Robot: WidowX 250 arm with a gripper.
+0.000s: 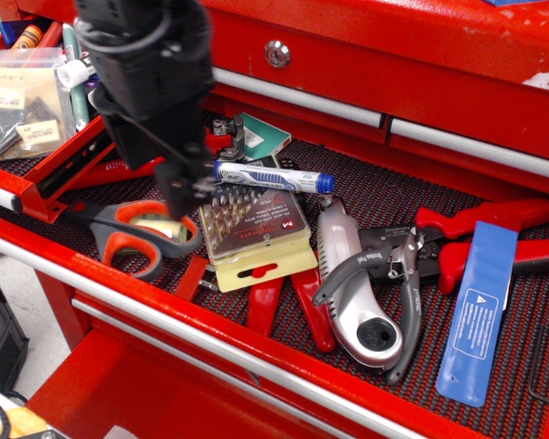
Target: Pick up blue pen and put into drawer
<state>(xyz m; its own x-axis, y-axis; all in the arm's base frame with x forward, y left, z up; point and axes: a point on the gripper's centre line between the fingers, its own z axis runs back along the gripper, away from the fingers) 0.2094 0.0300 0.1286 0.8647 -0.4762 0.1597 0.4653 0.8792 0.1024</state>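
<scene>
The blue pen [274, 176] lies flat on the far edge of a yellow drill-bit case [254, 233] in the wide drawer, with its dark blue cap to the right. My gripper [190, 194] hangs just left of the pen's left end, tips low over the case's left corner, close to the pen but not holding it. Its fingers are wide open with nothing between them. The narrower red drawer [71, 157] is open at the upper left and holds clear bags of small parts and white markers.
Orange-and-grey scissors [133, 233] lie left of the case. A silver utility knife [357, 293], red-handled pliers [476, 240] and a flat blue plastic strip [480, 311] lie to the right on the black mesh mat [375, 197]. Closed red drawers stand behind.
</scene>
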